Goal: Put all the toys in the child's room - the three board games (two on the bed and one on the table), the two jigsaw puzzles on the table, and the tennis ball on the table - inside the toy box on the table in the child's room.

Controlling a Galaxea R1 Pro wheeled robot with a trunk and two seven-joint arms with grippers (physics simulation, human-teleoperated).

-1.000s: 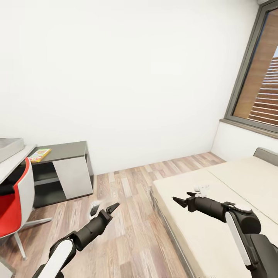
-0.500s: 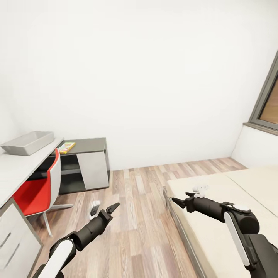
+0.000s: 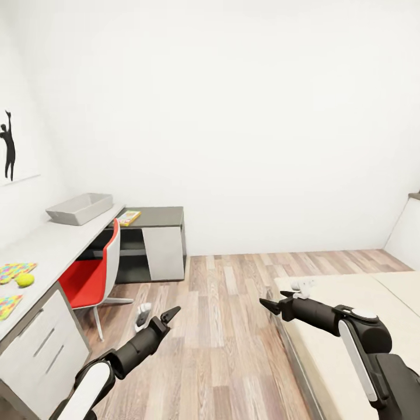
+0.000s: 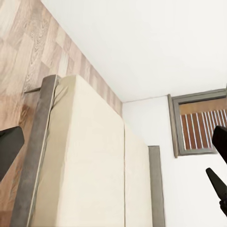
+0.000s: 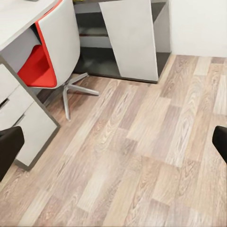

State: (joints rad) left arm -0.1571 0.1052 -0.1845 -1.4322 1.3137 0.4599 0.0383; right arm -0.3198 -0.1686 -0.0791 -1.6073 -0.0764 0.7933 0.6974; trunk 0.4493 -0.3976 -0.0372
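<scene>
The light-grey toy box [image 3: 80,208] stands at the far end of the pale grey table [image 3: 55,245] on the left. Nearer on the tabletop lie a yellow-green tennis ball [image 3: 24,280] and two colourful flat jigsaw puzzles [image 3: 14,270] [image 3: 8,305]. A flat yellow-green game box [image 3: 129,217] rests on the lower dark-grey cabinet [image 3: 157,217] beyond the table. The beige bed [image 3: 350,318] is at the right, and no game box shows on it. My left gripper [image 3: 157,318] hangs open over the floor. My right gripper [image 3: 284,296] is open at the bed's corner. Both hold nothing.
A red and white swivel chair [image 3: 93,273] is tucked against the table, beside the white drawer unit [image 3: 41,344]. Wood-plank floor [image 3: 233,326] runs between table and bed. A black baseball-player silhouette [image 3: 8,146] hangs on the left wall. A window [image 4: 198,120] appears behind the bed.
The camera has swung to the left: the window slid out at the right, and the ball and puzzles came in. Both arms keep their pose.
</scene>
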